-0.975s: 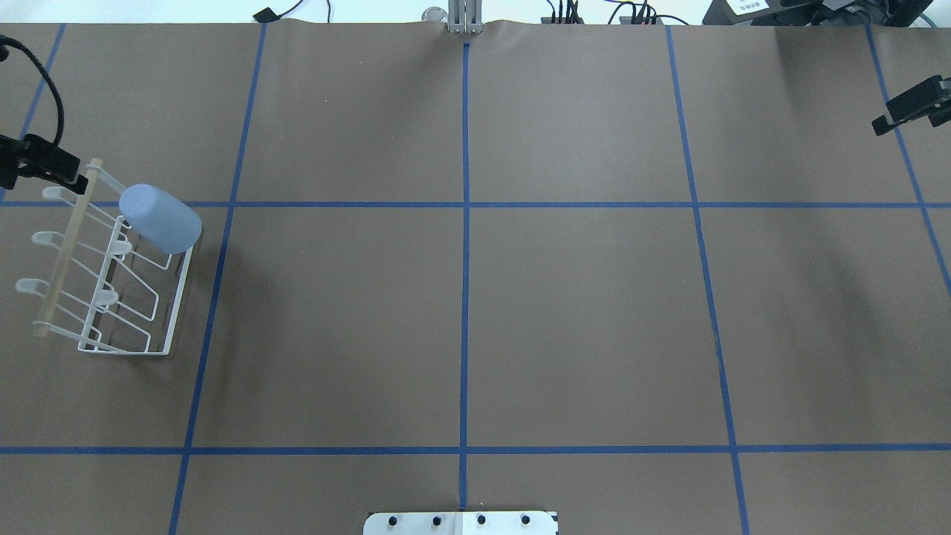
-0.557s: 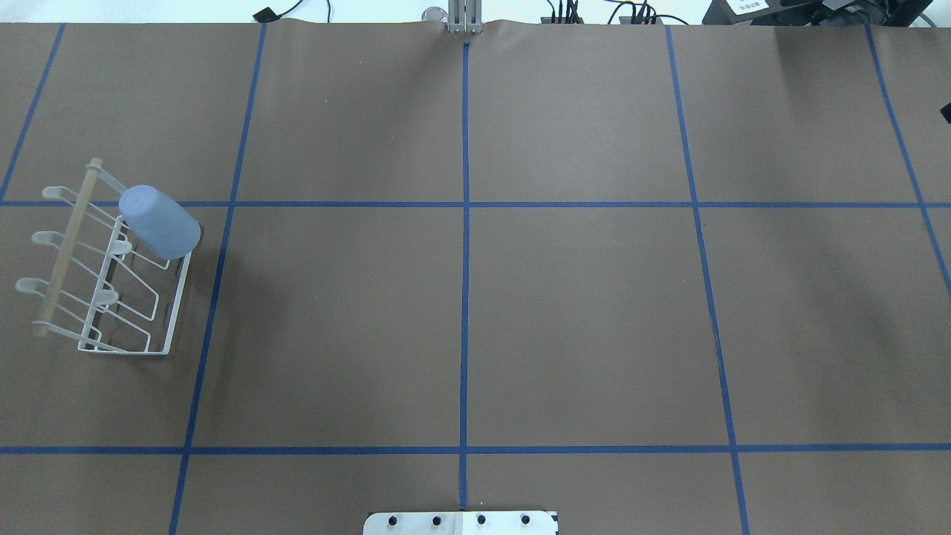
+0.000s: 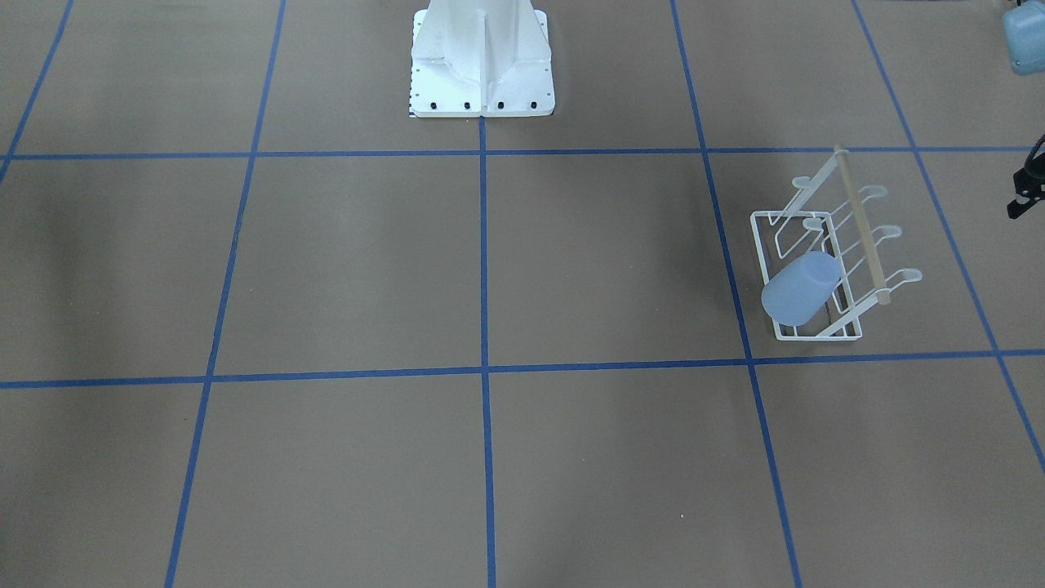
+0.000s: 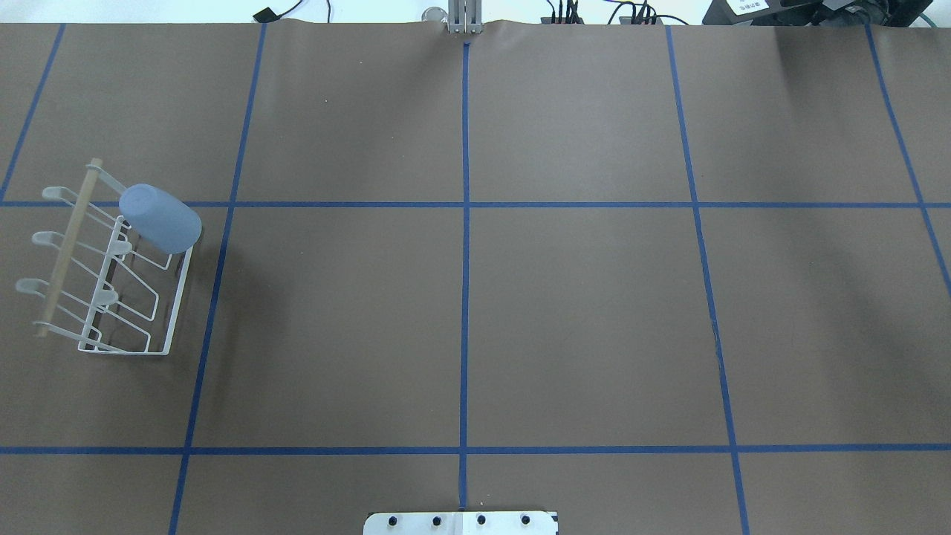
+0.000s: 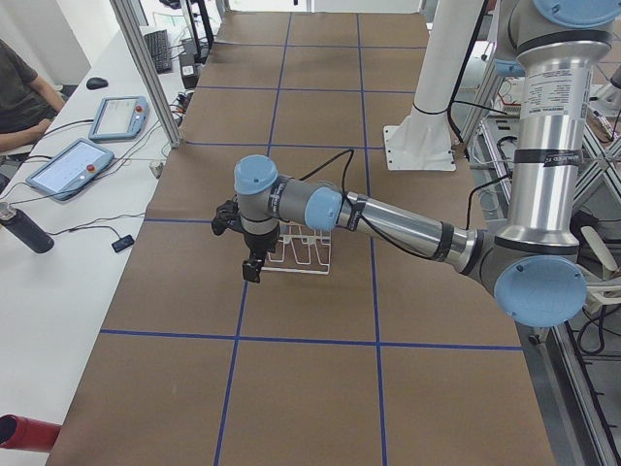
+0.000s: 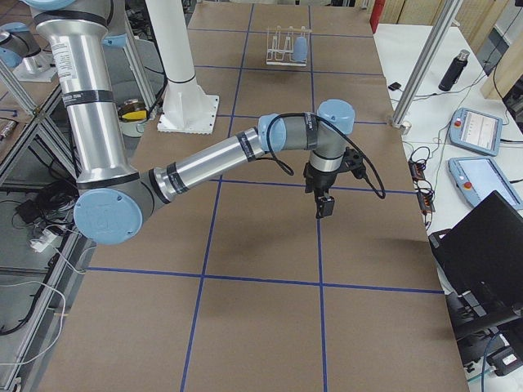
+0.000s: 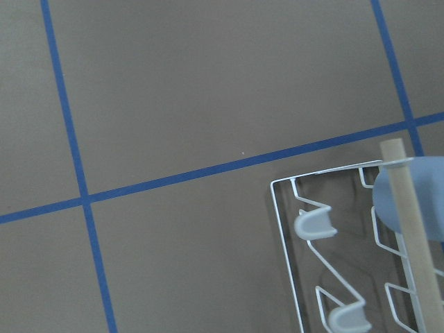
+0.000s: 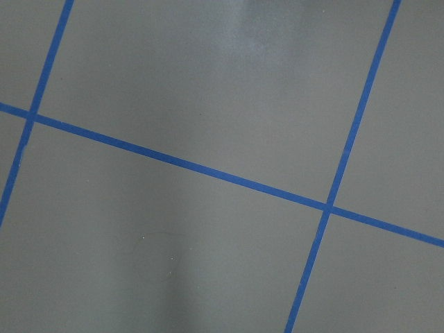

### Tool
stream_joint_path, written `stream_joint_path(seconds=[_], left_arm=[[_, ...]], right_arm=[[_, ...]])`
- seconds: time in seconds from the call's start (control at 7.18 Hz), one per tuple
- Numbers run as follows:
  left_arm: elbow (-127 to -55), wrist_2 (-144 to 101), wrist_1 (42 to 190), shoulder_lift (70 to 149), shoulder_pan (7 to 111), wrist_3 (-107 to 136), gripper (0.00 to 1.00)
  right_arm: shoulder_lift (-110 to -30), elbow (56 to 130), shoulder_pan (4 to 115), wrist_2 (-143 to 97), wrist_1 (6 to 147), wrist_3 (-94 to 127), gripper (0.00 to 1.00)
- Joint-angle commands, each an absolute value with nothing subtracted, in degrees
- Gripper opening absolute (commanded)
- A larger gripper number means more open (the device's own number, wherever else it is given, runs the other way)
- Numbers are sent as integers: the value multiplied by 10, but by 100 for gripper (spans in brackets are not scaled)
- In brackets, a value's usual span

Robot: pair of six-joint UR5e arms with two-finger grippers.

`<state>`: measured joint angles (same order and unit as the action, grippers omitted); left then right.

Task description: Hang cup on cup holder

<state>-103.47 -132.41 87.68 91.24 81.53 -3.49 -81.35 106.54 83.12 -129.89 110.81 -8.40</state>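
One cup on the rack, both arms clear of it.
Periwinkle cup [image 4: 160, 218] sits tilted over a prong of the cup holder [image 4: 66, 253], at the overhead frame's left on the tabletop. It is probably light, stiff, smooth plastic; grip across its tapered wall. Neither left jaws nor right jaws hold it, and I cannot tell their opening.

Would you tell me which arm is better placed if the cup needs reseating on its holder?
Left: the left tool hangs near the cup holder and cup; the right tool hangs far away.
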Motion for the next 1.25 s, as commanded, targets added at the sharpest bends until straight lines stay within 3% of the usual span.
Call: stream_joint_path(seconds=[0.0,0.42,1.11], left_arm=[[-971,-1360,884,914,841,-57,98],[-1046,-1372,884,897,842,-28,98],[-1057,-1371,883,898,841,-27,99]], right_arm=[[-837,1066,828,-1300,1100,-83,100],[-848,1064,825,-1302,1091,-78,100],[-867,1057,801,-1299,1053,-74,100]])
